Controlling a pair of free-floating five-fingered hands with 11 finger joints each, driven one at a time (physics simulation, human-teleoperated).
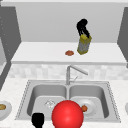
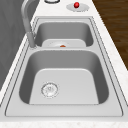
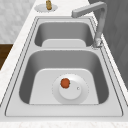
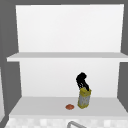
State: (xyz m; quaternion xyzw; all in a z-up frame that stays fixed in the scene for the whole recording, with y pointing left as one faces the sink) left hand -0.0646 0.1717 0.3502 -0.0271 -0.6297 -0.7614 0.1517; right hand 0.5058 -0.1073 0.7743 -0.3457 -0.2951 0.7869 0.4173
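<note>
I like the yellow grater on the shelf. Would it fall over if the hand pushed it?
Probably, yes. The grater is tall and narrow, and already leans while the right hand grips its top, so a sideways push could tip it. It looks stiff, not floppy, so it likely wouldn't bend.

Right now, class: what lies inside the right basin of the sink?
In the right basin lies a round white plate, and on it sits a small orange-red ball. The plate hides the basin floor beneath it, so any drain there cannot be seen.

Shelf (image 4: pixel 37 106) left half free; orange piece (image 4: pixel 69 107) just beside grater (image 4: pixel 84 100).
</note>
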